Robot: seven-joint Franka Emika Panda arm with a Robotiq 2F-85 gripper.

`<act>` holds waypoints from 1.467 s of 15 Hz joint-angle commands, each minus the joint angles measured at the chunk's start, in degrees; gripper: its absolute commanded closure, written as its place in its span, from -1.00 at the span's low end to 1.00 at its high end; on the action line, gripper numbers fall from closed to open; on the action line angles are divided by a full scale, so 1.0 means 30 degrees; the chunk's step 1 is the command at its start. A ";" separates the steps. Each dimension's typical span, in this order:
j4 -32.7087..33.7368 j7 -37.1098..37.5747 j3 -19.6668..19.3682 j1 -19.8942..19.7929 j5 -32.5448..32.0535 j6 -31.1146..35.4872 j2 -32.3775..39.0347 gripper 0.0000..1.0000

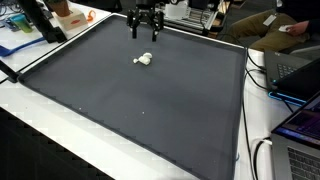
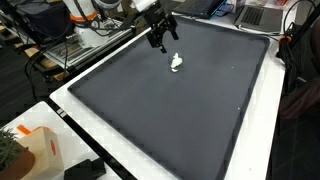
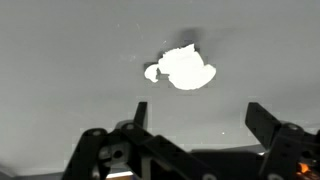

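Note:
A small white object (image 1: 144, 60) lies on the dark mat (image 1: 130, 100); its shape suggests a little cup or figurine, but it is overexposed. It shows in both exterior views, again as the white object (image 2: 177, 63), and in the wrist view as the white object (image 3: 182, 68). My gripper (image 1: 146, 32) hangs above the mat near its far edge, a short way behind the object and not touching it. From the wrist, the gripper (image 3: 198, 118) has its two black fingers spread wide with only bare mat between them. The gripper (image 2: 163, 39) is open and holds nothing.
The mat lies on a white table (image 2: 100, 140). Laptops (image 1: 300, 75) and cables sit along one side, an orange-and-white box (image 2: 35, 150) at a corner, and clutter with a person's arm (image 1: 290, 30) behind the far edge.

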 commanded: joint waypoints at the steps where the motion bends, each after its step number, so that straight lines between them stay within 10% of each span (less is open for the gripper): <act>1: -0.0344 0.2393 0.0925 0.0495 0.2418 -0.2191 -0.0664 -1.00; 2: -0.0742 0.1440 -0.1683 0.3654 0.5084 -0.2355 -0.1143 -1.00; 7: -0.1077 0.0986 -0.2904 0.7401 1.2700 -0.6138 -0.3317 -1.00; 11: -0.0591 -0.2942 -0.1944 0.7274 1.7843 -0.9442 -0.4458 -1.00; 16: -0.0226 -0.2467 -0.1739 0.6977 1.7259 -0.9114 -0.4121 -1.00; 22: -0.0274 -1.0804 -0.3792 0.8372 1.9821 -0.7569 -0.4231 -1.00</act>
